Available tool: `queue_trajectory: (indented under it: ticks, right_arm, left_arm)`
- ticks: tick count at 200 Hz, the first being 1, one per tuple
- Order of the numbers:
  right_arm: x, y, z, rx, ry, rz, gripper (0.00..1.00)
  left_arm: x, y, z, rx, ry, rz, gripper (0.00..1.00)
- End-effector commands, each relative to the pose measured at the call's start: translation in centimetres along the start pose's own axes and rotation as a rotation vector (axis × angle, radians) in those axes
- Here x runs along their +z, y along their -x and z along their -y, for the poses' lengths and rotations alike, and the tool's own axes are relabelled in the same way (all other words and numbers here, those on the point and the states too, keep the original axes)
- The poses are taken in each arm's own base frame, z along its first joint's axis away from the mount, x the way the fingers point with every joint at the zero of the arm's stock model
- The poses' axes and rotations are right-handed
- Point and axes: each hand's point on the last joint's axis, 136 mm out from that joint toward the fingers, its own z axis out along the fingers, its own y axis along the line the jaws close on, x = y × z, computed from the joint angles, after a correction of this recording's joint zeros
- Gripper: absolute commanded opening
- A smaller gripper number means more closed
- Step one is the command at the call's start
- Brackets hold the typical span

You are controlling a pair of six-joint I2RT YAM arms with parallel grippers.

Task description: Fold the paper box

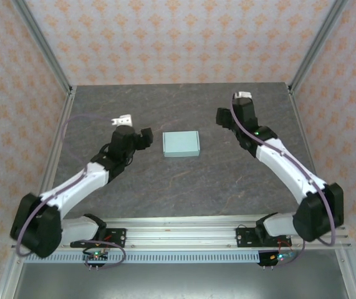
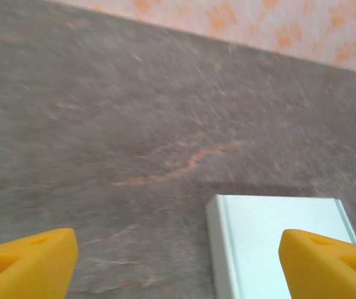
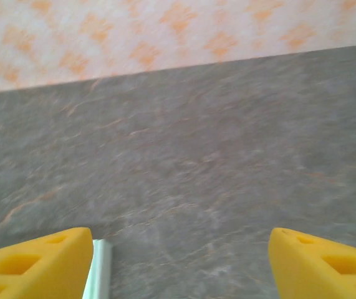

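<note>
Both left fingers [image 2: 28,261] and right fingers [image 3: 34,261] stand spread, empty, flanking the paper box [image 1: 181,144].
Its long axis runs across the worktop [image 1: 196,187]; the left pair looks nearer.

Paper box [image 1: 181,144] on table [image 1: 165,184] between end effectors [image 1: 144,138] [image 1: 222,118]

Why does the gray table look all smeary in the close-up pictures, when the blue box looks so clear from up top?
Left wrist view: the table is streaky and blurred, though the paper box keeps a fairly clean edge. Right wrist view: the stone pattern is soft and smeared too. Top view: the light is even with no glare, and the box looks sharp.
</note>
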Motion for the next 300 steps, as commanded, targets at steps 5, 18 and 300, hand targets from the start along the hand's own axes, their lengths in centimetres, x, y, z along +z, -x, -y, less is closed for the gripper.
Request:
queue_trajectory:
  ticks: [5, 18, 300]
  right_arm:
    - [-1.4, -0.5, 5.5, -0.082, -0.272, 0.081, 0.83]
    - [-2.3, -0.7, 7.1, -0.077, -0.34, 0.117, 0.86]
    - [6.3, -12.7, 13.5, 0.012, -0.21, 0.233, 0.99]
  left_arm:
    - [-3.3, 2.6, -5.2, 0.034, 0.203, 0.198, 0.95]
    - [-5.0, 2.9, -7.1, 0.025, 0.263, 0.252, 1.0]
    - [6.5, -3.6, -13.6, 0.221, 0.213, 0.073, 1.0]
